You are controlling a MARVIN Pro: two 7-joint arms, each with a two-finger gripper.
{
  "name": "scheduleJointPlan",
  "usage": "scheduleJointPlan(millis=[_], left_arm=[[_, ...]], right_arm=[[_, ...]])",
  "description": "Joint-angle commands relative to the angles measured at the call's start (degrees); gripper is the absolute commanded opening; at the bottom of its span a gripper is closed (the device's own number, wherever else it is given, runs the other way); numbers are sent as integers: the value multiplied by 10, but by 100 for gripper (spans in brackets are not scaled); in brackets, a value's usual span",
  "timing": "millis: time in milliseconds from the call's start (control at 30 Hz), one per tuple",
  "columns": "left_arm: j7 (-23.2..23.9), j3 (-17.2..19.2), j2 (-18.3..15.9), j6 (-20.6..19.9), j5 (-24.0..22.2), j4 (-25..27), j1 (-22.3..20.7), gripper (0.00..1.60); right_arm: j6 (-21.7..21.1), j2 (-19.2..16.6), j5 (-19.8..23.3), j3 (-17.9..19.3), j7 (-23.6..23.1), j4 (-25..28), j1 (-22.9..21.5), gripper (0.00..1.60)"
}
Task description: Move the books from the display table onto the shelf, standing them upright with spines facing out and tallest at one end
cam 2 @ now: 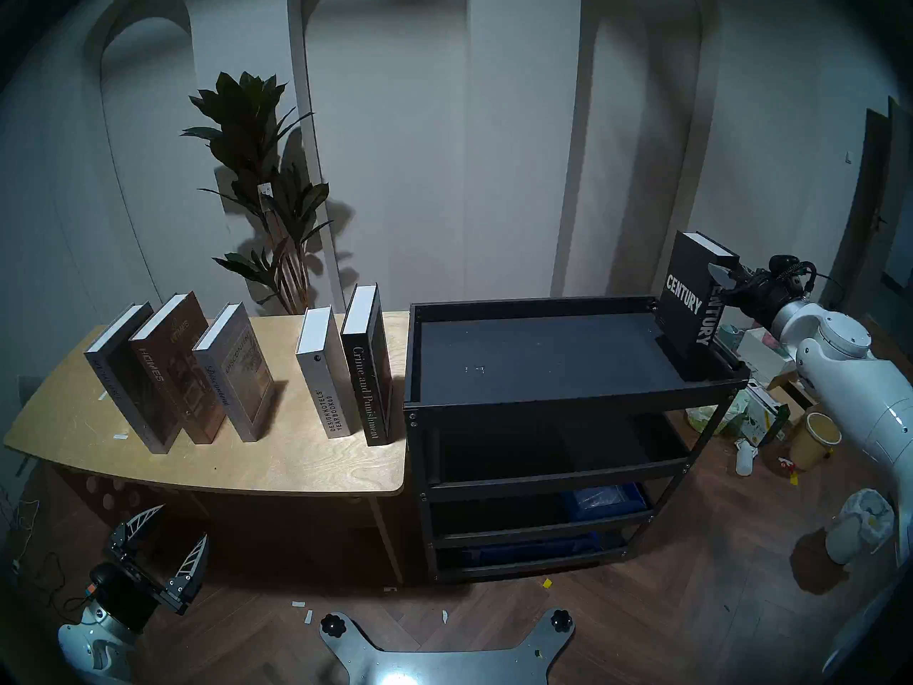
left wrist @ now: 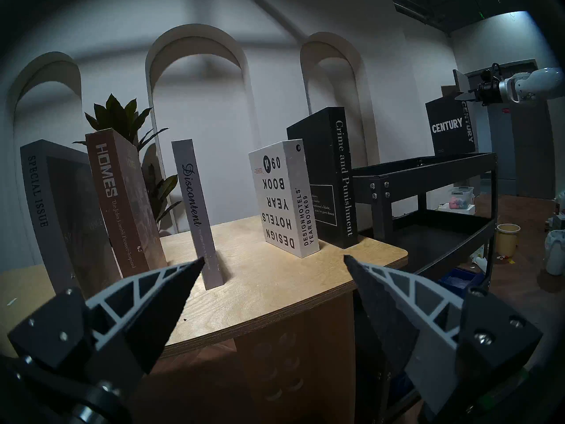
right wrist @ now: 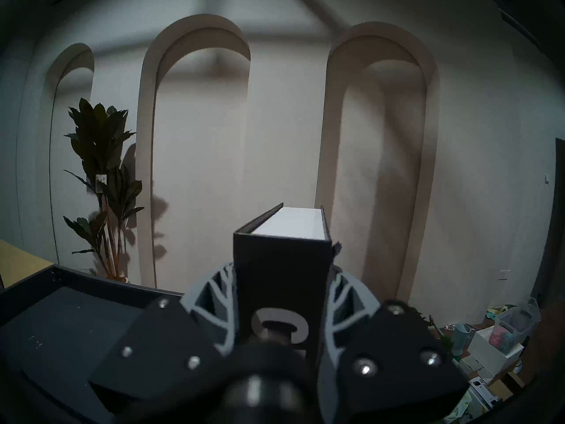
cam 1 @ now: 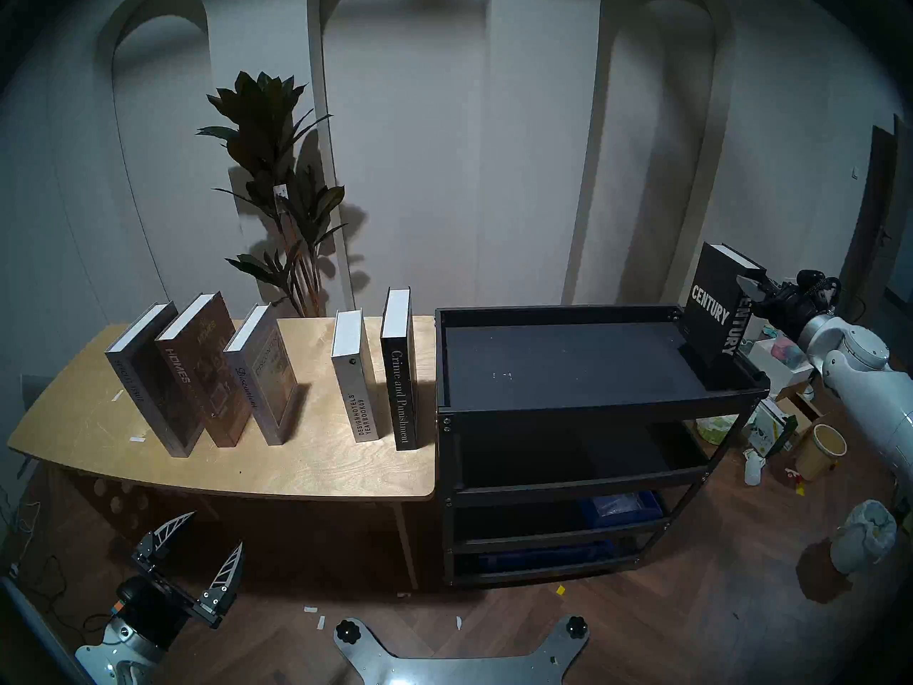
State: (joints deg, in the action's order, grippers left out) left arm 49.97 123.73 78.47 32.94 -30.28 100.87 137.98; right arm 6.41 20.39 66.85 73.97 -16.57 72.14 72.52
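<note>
The right claw (cam 1: pixel 751 286) is clamped on the spine of the black Century book (cam 1: pixel 711 311), holding it upright at the right end of the shelf (cam 1: pixel 593 407); whether its bottom edge rests on the tray I cannot tell. The left claw (cam 1: pixel 200 553) hangs wide open and empty a little higher than the tabletop (cam 1: pixel 321 466), where the other five books (cam 1: pixel 267 372) stand. Risk: released so near the rim with nothing beside it, the book could topple or slide off the end.
</note>
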Motion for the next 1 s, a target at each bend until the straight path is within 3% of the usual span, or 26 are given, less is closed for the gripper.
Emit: scheduleJointPlan(millis=[0, 233, 567, 967], left_arm=[[1, -1, -1, 0, 0, 8, 0, 160], [1, -1, -1, 0, 0, 8, 0, 160], [1, -1, -1, 0, 0, 8, 0, 160], [1, -1, -2, 0, 0, 8, 0, 160]], right_arm=[[6, 11, -8, -1, -25, -23, -28, 0], [20, 21, -3, -1, -58, -64, -15, 0], [38, 6, 17, 13, -90, -100, 15, 0], [44, 0, 21, 19, -109, -107, 23, 0]])
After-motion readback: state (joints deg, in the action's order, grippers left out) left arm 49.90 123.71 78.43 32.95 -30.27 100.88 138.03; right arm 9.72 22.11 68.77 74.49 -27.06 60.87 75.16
